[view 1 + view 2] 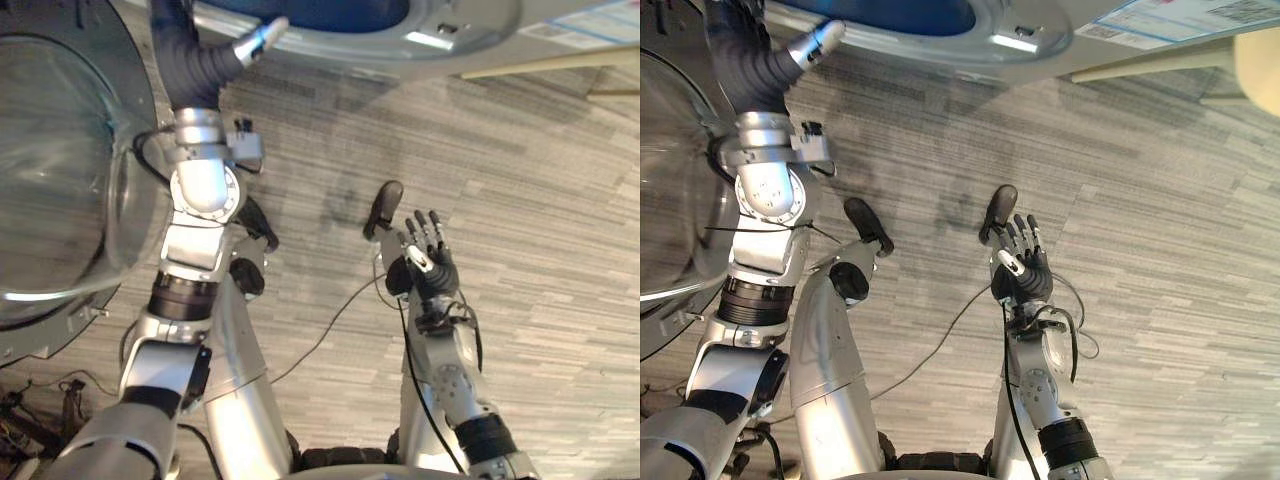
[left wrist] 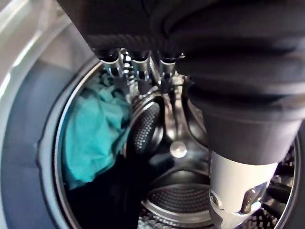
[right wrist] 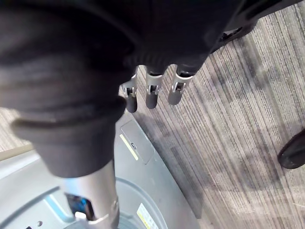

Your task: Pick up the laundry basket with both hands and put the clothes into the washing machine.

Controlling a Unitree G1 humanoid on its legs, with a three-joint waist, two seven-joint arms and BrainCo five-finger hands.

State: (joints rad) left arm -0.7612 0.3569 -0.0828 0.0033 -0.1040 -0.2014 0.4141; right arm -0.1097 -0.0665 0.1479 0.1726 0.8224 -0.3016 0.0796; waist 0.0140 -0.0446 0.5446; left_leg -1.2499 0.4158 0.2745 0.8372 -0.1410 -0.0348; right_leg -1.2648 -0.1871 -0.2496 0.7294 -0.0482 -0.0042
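A: Clothes?
B: One teal cloth (image 2: 93,138) in the drum (image 2: 176,195), lengthwise along its rim.
A: Hands?
B: Two: left hand (image 2: 138,71) at the drum, fingers relaxed, empty; right hand (image 1: 428,258) over floor (image 1: 520,200), fingers straight, empty.

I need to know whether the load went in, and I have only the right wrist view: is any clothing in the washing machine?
Observer: Yes, a teal cloth lies inside the drum, near its rim.
Operator: And the left hand?
Observer: The left hand is at the drum's mouth, fingers straight, holding nothing.
Operator: The door?
Observer: The glass door stands swung open on the robot's left.
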